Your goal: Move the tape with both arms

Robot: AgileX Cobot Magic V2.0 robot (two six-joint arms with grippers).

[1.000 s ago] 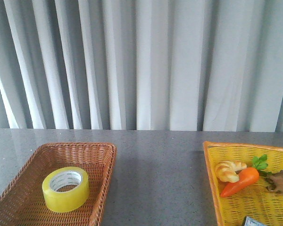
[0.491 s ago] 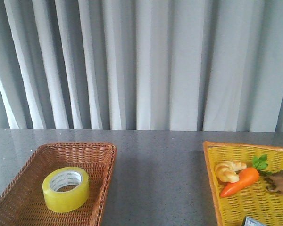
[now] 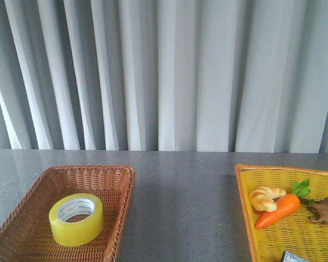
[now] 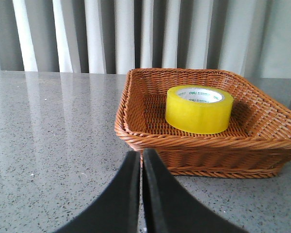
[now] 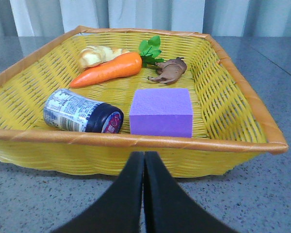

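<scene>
Jaws closed, one tape (image 3: 76,219), two baskets (image 3: 116,188)

The right gripper (image 5: 143,162), fingers pressed together, sits at six o'clock before the yellow basket (image 5: 136,141). Inside, a purple block (image 5: 161,112) lies centre, a carrot (image 5: 108,69) at eleven o'clock, and a small jar (image 5: 82,111) at nine.

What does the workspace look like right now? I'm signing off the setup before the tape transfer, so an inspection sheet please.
Surface: grey speckled table.
Job's things: tape lies flat in the brown wicker basket.
Clutter: yellow basket holds carrot, bread, animal figure, purple block, can on its side.
Grippers: left tool shut, short of the brown basket; right tool shut, short of the yellow basket.
Cables: nothing seen.
Surroundings: pale curtain.
</scene>
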